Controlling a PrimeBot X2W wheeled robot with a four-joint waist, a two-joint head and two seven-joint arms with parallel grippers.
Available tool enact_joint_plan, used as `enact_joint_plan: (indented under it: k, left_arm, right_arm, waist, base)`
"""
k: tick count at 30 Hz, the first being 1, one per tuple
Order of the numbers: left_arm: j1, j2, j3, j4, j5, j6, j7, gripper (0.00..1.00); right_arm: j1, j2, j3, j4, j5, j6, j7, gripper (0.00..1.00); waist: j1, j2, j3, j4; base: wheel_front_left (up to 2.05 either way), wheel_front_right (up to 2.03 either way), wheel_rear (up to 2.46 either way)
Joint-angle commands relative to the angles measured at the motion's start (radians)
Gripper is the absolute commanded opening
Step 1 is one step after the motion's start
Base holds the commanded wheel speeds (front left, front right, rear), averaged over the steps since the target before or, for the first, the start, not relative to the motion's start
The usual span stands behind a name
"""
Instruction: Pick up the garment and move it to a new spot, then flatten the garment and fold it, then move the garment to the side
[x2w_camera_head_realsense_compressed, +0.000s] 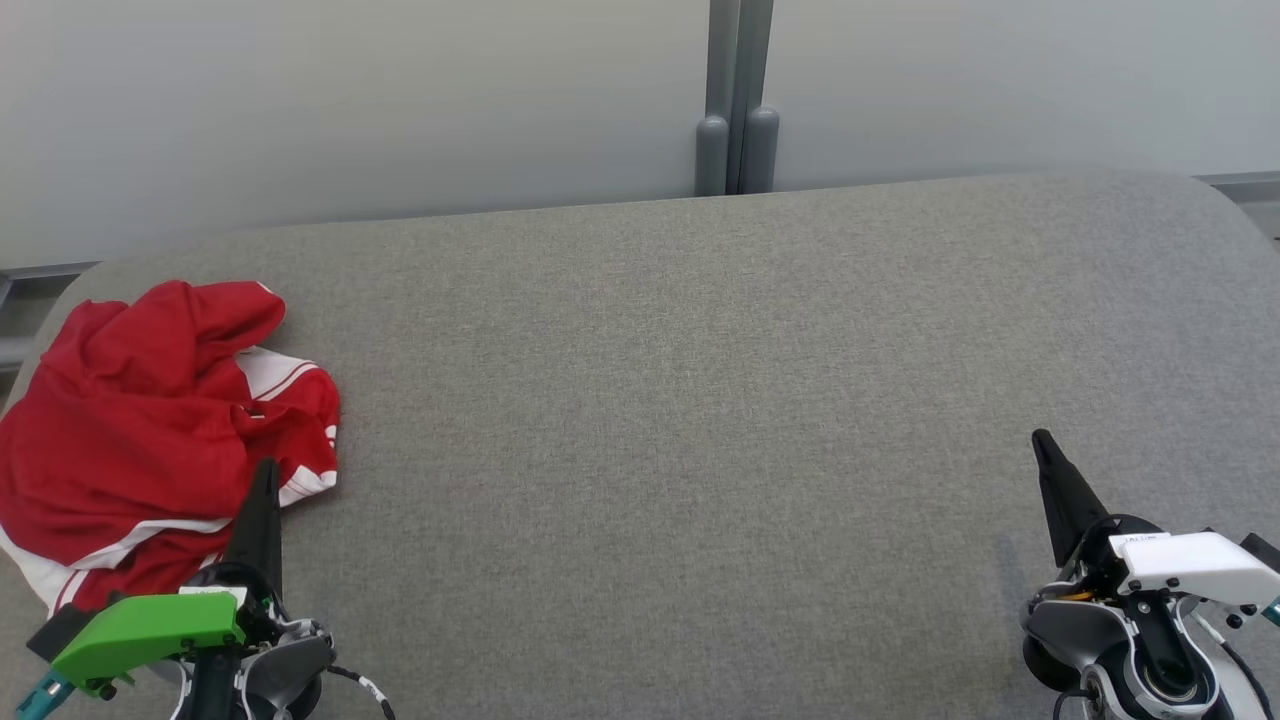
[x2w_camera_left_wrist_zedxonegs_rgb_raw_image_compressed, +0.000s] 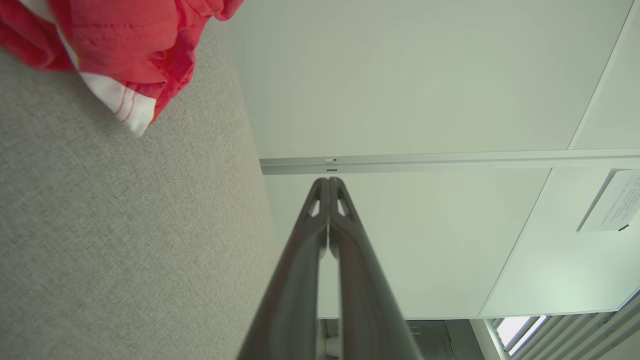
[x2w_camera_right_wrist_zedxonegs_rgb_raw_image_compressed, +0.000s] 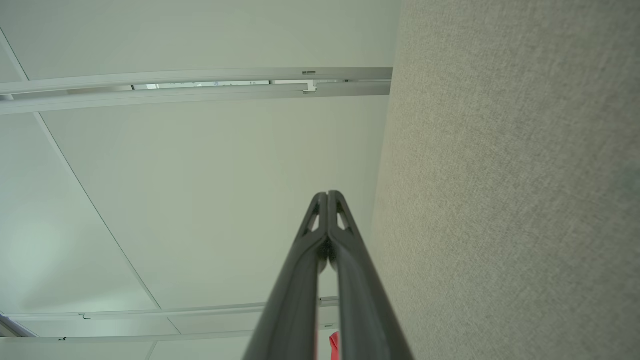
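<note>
The red-and-white garment (x2w_camera_head_realsense_compressed: 150, 420) lies crumpled at the left end of the grey desk (x2w_camera_head_realsense_compressed: 700, 400), not yet lifted. The left pincer (x2w_camera_head_realsense_compressed: 265, 470), closed and empty, points at its near edge, probably to grab it. The right pincer (x2w_camera_head_realsense_compressed: 1043, 442), likewise closed and empty, rests well apart.

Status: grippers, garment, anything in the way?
Left gripper shut, empty. Right gripper shut, empty. Garment crumpled, left end of grey surface. No obstruction seen.

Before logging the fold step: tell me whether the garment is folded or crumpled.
Crumpled: the garment lies in a bunched, uneven heap, not flat or squared.
</note>
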Motion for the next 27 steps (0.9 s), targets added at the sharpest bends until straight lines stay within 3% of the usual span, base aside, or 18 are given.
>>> enact_joint_plan:
  k: [1, 27]
  left_arm:
    - [-0.012, 0.0, 0.003, -0.001, -0.001, -0.005, 0.001, 0.0]
    - [-0.012, 0.0, 0.003, -0.001, -0.001, -0.005, 0.001, 0.0]
  right_arm:
    - [-0.011, -0.005, 0.0, 0.001, 0.006, 0.001, 0.001, 0.0]
    - [-0.011, -0.005, 0.0, 0.001, 0.006, 0.001, 0.001, 0.0]
  waist:
    - [0.0, 0.0, 0.0, 0.0]
    - [0.0, 0.0, 0.0, 0.0]
  base:
    - [0.0, 0.0, 0.0]
    - [0.0, 0.0, 0.0]
